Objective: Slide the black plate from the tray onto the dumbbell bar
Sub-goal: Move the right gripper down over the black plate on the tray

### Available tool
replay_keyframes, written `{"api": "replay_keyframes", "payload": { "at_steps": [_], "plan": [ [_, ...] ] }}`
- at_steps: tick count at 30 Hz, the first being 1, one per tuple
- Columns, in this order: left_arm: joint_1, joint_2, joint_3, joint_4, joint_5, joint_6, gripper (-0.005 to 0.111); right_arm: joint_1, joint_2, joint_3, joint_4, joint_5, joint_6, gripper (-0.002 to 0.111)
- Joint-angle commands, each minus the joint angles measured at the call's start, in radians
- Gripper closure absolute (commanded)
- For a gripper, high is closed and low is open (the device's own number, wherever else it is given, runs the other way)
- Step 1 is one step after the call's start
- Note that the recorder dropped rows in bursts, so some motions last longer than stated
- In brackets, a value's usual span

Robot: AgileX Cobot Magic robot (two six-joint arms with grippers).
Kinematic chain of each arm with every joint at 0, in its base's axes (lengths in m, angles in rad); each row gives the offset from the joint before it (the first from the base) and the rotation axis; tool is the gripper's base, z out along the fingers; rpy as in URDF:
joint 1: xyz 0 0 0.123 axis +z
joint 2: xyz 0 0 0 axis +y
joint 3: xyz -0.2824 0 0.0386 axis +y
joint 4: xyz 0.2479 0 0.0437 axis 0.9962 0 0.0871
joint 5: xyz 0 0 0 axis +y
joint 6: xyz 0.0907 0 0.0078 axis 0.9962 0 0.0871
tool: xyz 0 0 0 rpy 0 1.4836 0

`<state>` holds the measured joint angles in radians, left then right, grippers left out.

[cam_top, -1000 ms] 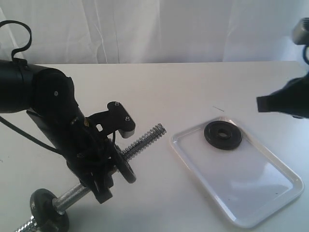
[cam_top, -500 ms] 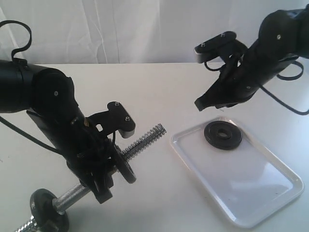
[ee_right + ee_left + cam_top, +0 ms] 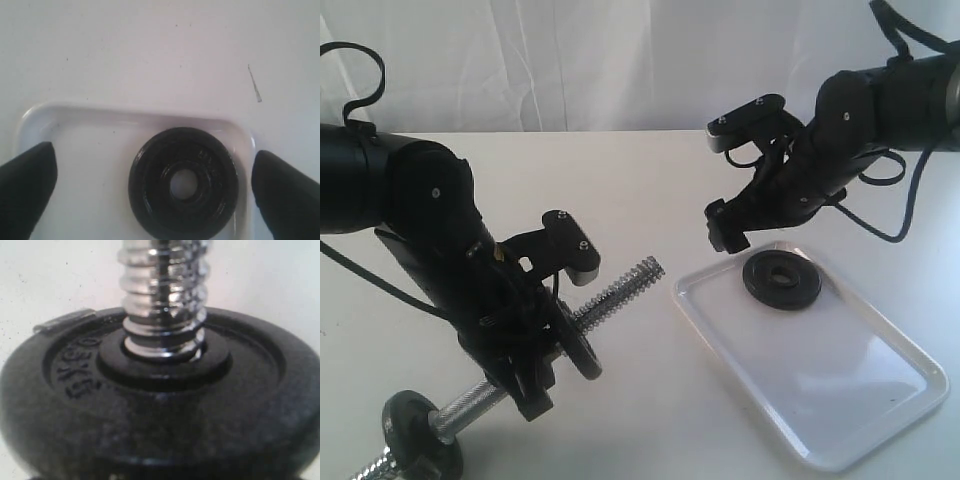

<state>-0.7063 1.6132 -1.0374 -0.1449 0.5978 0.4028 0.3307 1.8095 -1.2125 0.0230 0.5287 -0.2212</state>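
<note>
The black plate [image 3: 782, 280] [image 3: 150, 192] lies flat in the far corner of the white tray [image 3: 840, 385] [image 3: 125, 111]. My right gripper [image 3: 728, 226] [image 3: 155, 172] hovers open just above that corner, one dark finger on each side of the plate and not touching it. The dumbbell bar [image 3: 625, 283] [image 3: 164, 295] slants up from the lower left, with one black disc [image 3: 582, 348] [image 3: 160, 410] threaded near its free end and another [image 3: 420, 432] at the low end. My left gripper [image 3: 535, 372] is shut on the bar just behind the upper disc. That disc hides its fingers in the left wrist view.
A white table [image 3: 650, 180] runs back to a pale curtain [image 3: 620, 60]. Cables [image 3: 360, 70] loop off both arms. A thin dark mark [image 3: 255, 84] lies on the table just beyond the tray's corner.
The right arm has swung in from the right edge to above the tray's far corner, and its jaws have opened. The left arm and the bar have not moved.
</note>
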Motion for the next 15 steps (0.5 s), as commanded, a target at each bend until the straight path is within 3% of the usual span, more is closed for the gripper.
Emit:
{"api": "replay_keyframes", "payload": {
  "at_steps": [1,6,9,15],
  "plan": [
    [-0.005,-0.054,-0.023,-0.06,-0.001,-0.006,0.107,0.006,0.002,-0.007,-0.039,-0.024,0.137,0.003],
    [-0.005,-0.054,-0.023,-0.062,-0.001,-0.006,0.107,-0.021,0.049,-0.066,-0.163,0.097,0.35,0.003],
    [-0.005,-0.054,-0.023,-0.062,-0.001,-0.006,0.107,-0.052,0.134,-0.164,-0.152,0.26,0.356,0.003],
    [-0.005,-0.054,-0.023,-0.062,-0.001,-0.006,0.107,-0.052,0.223,-0.173,-0.152,0.251,0.333,0.003]
  ]
}}
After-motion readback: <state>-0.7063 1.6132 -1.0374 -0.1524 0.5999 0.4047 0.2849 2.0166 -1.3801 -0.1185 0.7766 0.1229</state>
